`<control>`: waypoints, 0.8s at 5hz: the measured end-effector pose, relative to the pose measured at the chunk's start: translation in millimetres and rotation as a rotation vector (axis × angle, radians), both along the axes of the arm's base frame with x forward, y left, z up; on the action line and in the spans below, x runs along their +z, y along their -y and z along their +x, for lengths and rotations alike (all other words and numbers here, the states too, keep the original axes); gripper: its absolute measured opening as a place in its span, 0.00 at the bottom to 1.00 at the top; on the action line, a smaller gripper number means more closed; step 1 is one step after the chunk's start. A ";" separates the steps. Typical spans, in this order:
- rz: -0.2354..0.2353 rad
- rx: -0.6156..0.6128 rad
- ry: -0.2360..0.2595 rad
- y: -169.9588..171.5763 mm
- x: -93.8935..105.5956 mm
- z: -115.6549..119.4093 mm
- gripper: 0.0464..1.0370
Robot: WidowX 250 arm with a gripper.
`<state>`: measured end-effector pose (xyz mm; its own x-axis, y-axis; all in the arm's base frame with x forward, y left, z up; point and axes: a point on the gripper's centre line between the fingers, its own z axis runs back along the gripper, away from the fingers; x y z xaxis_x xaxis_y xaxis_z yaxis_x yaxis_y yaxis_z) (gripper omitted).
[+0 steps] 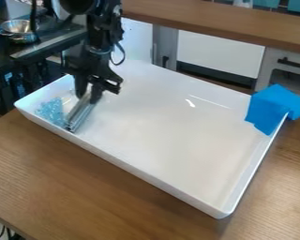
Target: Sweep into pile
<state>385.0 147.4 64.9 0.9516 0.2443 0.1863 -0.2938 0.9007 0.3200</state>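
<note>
My black gripper (90, 91) hangs over the left end of the white tray (165, 136), shut on a silvery bar-shaped sweeping tool (82, 112). The tool lies at a slant, its lower end down by the tray's front wall. Directly left of it, a cluster of small light-blue pieces (50, 111) sits in the tray's left corner. Whether the tool touches the pieces, I cannot tell.
Blue cloth or paper (271, 105) is draped over the tray's right corner. The tray stands on a wooden counter (64, 183). A metal bowl (19, 29) is at the upper left, and white cabinets (221, 54) stand behind.
</note>
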 end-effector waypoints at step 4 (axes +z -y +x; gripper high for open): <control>-0.241 0.214 0.113 109.4 54.8 29.3 0.27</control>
